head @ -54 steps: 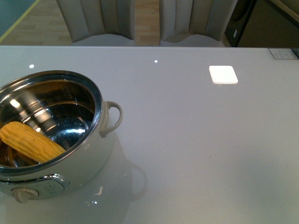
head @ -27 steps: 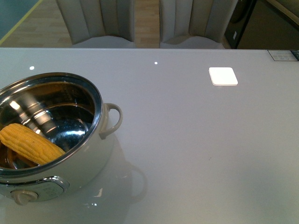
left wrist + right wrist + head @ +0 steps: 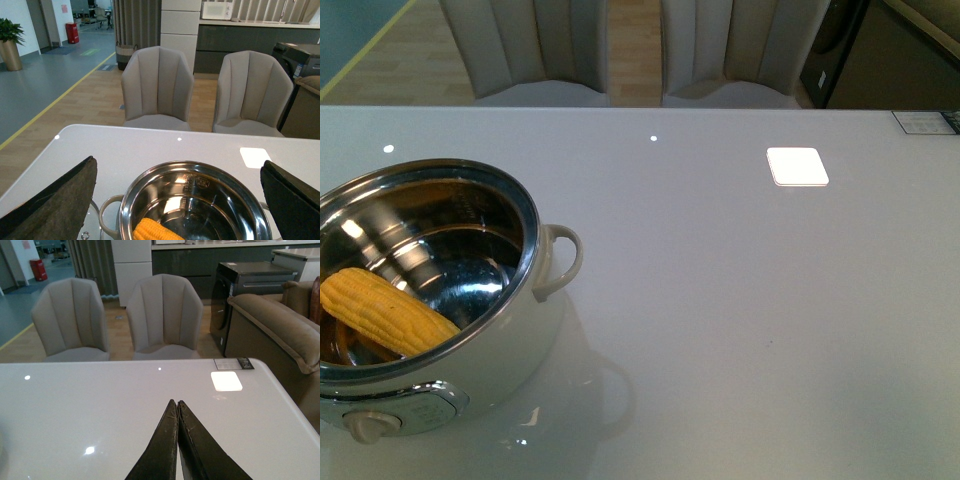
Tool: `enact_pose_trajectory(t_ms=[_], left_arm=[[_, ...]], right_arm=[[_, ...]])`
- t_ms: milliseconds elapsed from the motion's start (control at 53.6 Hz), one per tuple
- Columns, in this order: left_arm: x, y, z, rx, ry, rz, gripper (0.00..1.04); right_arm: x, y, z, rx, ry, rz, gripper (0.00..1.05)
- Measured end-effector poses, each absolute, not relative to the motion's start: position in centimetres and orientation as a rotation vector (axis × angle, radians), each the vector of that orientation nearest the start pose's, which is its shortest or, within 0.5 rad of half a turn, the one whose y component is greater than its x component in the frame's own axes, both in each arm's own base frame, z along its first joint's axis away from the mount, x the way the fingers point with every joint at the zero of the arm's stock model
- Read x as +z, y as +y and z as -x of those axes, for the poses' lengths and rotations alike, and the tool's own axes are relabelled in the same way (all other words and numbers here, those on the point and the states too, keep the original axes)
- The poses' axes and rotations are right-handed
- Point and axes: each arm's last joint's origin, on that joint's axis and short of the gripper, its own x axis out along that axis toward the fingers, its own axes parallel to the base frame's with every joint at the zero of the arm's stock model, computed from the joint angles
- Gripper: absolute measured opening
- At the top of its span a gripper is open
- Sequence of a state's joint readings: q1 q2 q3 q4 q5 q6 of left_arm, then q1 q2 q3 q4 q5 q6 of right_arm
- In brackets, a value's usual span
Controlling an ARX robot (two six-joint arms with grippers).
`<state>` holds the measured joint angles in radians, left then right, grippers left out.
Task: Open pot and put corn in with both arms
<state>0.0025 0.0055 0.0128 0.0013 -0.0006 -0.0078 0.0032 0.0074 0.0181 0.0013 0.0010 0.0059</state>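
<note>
The cream-white pot [image 3: 525,230] stands open at the table's near left, its steel inside shining and its control knob [image 3: 367,425] facing me. The yellow corn [image 3: 385,310] lies slanted inside it against the near wall. No arm shows in the front view. In the left wrist view my left gripper [image 3: 178,162] hangs open above the pot [image 3: 195,166], its dark fingers [image 3: 65,200] wide apart on either side, with the corn [image 3: 155,231] below. My right gripper [image 3: 176,402] is shut on nothing over bare table.
A white square [image 3: 797,165] lies on the table at the far right, near a printed label [image 3: 234,363] at the edge. Two grey chairs [image 3: 540,50] stand behind the table. What looks like a clear glass lid [image 3: 86,231] lies beside the pot. A brown sofa [image 3: 280,325] is beyond the right edge.
The whole scene sits slightly lower in the front view than before. The pot and the corn keep the same places relative to each other.
</note>
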Motion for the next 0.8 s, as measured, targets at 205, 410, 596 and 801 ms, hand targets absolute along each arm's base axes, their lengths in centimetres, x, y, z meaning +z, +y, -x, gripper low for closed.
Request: enact_pose_trajectory(t_ms=[205, 410, 596, 801], left_arm=[[16.76, 0.02, -9.73, 0.003, -0.009, 0.008, 0.98], [16.76, 0.03, -9.73, 0.003, -0.009, 0.008, 0.98], [16.76, 0.03, -9.73, 0.003, -0.009, 0.008, 0.98], [16.76, 0.03, -9.73, 0.003, -0.009, 0.008, 0.98]], right_arm=[[16.93, 0.03, -9.70, 0.002, -0.013, -0.005, 0.41], [16.93, 0.03, -9.70, 0.002, -0.013, -0.005, 0.89], [16.93, 0.03, -9.70, 0.002, -0.013, -0.005, 0.96], [16.93, 0.03, -9.70, 0.002, -0.013, -0.005, 0.96]])
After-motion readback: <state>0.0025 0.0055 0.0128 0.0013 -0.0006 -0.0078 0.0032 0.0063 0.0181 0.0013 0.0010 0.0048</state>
